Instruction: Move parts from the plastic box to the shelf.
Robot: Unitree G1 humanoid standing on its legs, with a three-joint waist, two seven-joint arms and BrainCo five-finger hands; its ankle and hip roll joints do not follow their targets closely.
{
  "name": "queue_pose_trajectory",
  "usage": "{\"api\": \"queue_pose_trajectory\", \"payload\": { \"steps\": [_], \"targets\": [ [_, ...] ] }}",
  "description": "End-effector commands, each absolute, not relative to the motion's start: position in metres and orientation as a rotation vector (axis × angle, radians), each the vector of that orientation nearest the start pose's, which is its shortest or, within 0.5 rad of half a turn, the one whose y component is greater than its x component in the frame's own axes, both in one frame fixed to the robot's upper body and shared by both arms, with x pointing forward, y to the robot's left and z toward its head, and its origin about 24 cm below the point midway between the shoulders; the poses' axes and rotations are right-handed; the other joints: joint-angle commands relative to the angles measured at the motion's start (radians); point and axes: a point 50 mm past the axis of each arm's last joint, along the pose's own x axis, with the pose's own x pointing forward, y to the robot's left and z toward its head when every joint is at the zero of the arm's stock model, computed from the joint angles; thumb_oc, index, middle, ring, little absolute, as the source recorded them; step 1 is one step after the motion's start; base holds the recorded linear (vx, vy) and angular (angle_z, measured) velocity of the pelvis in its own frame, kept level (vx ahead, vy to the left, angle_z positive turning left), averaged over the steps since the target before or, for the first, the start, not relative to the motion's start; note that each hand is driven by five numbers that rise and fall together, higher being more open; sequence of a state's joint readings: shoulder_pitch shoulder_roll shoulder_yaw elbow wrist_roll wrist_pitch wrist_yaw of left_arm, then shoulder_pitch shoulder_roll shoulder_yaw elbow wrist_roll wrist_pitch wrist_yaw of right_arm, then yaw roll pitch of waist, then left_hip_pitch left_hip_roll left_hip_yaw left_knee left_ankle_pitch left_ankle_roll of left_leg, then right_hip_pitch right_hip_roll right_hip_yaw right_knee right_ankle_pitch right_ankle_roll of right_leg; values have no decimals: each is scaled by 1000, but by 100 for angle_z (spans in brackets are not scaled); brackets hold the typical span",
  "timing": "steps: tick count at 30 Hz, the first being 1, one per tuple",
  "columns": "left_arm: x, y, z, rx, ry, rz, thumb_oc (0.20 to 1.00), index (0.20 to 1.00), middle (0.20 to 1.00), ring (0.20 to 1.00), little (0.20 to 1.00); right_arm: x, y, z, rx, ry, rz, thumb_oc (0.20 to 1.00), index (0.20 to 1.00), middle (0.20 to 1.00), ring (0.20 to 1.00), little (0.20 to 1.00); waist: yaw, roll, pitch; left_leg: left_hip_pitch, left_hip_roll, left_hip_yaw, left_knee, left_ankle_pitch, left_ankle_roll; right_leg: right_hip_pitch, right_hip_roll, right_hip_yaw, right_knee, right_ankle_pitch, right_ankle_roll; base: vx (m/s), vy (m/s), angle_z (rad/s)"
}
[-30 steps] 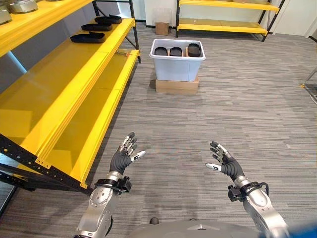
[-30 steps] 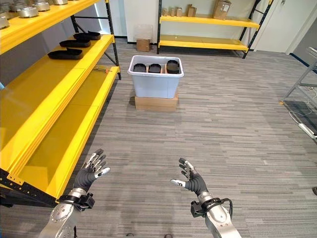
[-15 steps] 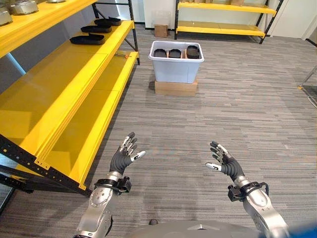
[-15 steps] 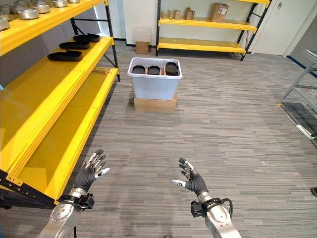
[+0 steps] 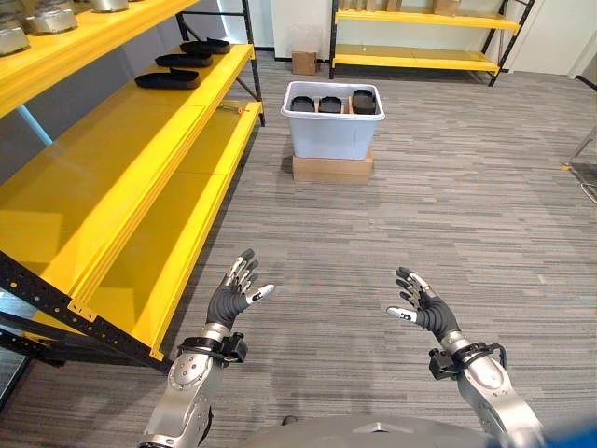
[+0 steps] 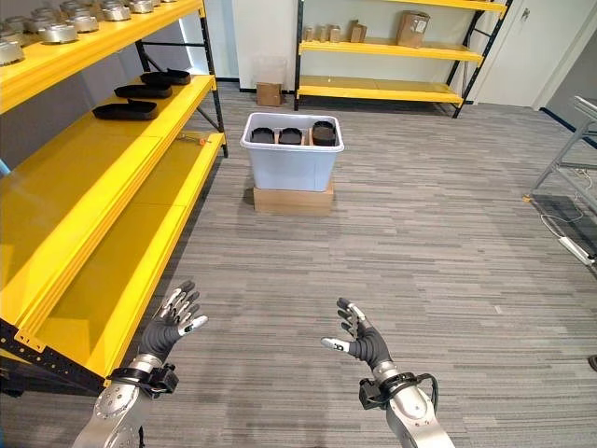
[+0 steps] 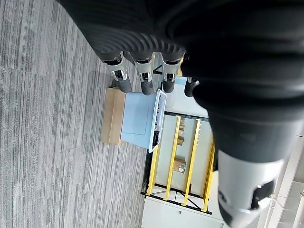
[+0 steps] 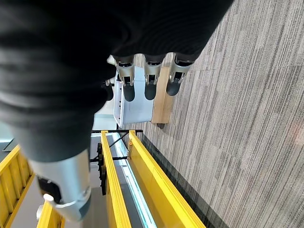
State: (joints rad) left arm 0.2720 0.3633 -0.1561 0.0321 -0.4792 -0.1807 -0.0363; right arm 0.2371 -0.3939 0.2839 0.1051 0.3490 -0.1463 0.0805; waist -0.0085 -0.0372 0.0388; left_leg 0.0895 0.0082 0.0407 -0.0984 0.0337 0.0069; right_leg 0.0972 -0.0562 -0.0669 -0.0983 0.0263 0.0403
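Black parts [image 5: 332, 103] sit in a row of three inside the white box [image 5: 332, 131], up at 12 o'clock; the row's long axis runs left to right. The box rests on a flat carton [image 5: 332, 168] on the carpet. The yellow shelf [image 5: 112, 177] runs from 8 toward 11 o'clock, with black trays [image 5: 168, 79] lying crosswise at its far end. Left hand [image 5: 233, 294] and right hand [image 5: 420, 308] hang low at 6 o'clock, fingers spread loose, holding nothing.

Yellow shelf [image 5: 112, 177], pale-blue plastic box [image 5: 332, 131], seemingly black parts [image 5: 330, 105]
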Motion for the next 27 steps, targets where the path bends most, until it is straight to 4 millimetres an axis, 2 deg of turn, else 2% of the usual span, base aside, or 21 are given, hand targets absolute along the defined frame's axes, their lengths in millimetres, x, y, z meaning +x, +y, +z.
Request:
{"api": "queue_pose_trajectory", "payload": {
  "steps": [1, 9, 15, 18, 21, 22, 24, 25, 26, 27],
  "targets": [
    [200, 198, 17, -85, 53, -108, 1000, 1000, 1000, 1000, 1000, 198, -173, -4, 31, 162, 261, 1000, 1000, 1000, 1000, 1000, 5, 3, -1, -10, 59, -48, 11, -57, -42, 5, -104, -38, 18, -29, 92, 0, 0, 0],
    [205, 198, 22, -74, 31, -116, 1000, 1000, 1000, 1000, 1000, 205, -170, 2, 39, 137, 274, 1000, 1000, 1000, 1000, 1000, 14, -10, 15, -37, 48, -46, 84, -89, -27, -18, -120, -24, 78, -40, 96, -14, 23, 0],
    [212, 200, 32, -57, -14, -108, 1000, 1000, 1000, 1000, 1000, 212, -163, 7, 56, 110, 294, 1000, 1000, 1000, 1000, 1000, 20, -10, 48, -84, 3, -51, 184, -146, 18, -96, -155, 8, 235, -49, 122, -34, 137, -9],
    [214, 201, 34, -42, -21, -113, 1000, 1000, 1000, 1000, 1000, 211, -162, 6, 65, 113, 295, 1000, 1000, 1000, 1000, 1000, 16, -12, 63, -93, -27, -65, 218, -165, 39, -141, -181, 24, 340, -5, 128, -3, 161, 3],
    [215, 199, 34, -18, -21, -118, 1000, 1000, 1000, 1000, 1000, 207, -162, 6, 78, 111, 281, 1000, 1000, 1000, 1000, 1000, 2, -7, 87, -94, -63, -87, 248, -178, 67, -229, -206, 61, 533, 127, 110, 0, 197, 14],
    [215, 199, 34, -18, -21, -118, 1000, 1000, 1000, 1000, 1000, 207, -162, 6, 78, 111, 281, 1000, 1000, 1000, 1000, 1000, 2, -7, 87, -94, -64, -86, 248, -178, 67, -231, -206, 62, 534, 126, 110, -2, 176, 36],
    [216, 199, 35, -10, -24, -121, 1000, 1000, 1000, 1000, 1000, 207, -161, 7, 81, 104, 274, 1000, 1000, 1000, 1000, 1000, -3, 6, 109, -78, -72, -86, 251, -185, 84, -287, -212, 68, 631, 180, 103, 7, 215, 24],
    [217, 200, 35, 5, -21, -119, 1000, 1000, 1000, 1000, 1000, 207, -162, 8, 80, 100, 269, 1000, 1000, 1000, 1000, 1000, -4, 24, 127, -57, -72, -72, 250, -196, 95, -343, -227, 18, 688, 146, 96, 68, 241, -10],
    [216, 199, 34, 8, -20, -120, 1000, 1000, 1000, 1000, 1000, 207, -162, 7, 83, 101, 265, 1000, 1000, 1000, 1000, 1000, -8, 27, 126, -43, -73, -65, 243, -202, 97, -363, -225, -11, 679, 117, 94, 146, 190, -13],
    [216, 199, 33, 5, -17, -121, 1000, 1000, 1000, 1000, 1000, 207, -163, 8, 86, 101, 264, 1000, 1000, 1000, 1000, 1000, -21, 30, 127, -24, -73, -72, 235, -208, 93, -380, -184, -32, 636, 66, 84, 123, 46, -7]
  ]
}}
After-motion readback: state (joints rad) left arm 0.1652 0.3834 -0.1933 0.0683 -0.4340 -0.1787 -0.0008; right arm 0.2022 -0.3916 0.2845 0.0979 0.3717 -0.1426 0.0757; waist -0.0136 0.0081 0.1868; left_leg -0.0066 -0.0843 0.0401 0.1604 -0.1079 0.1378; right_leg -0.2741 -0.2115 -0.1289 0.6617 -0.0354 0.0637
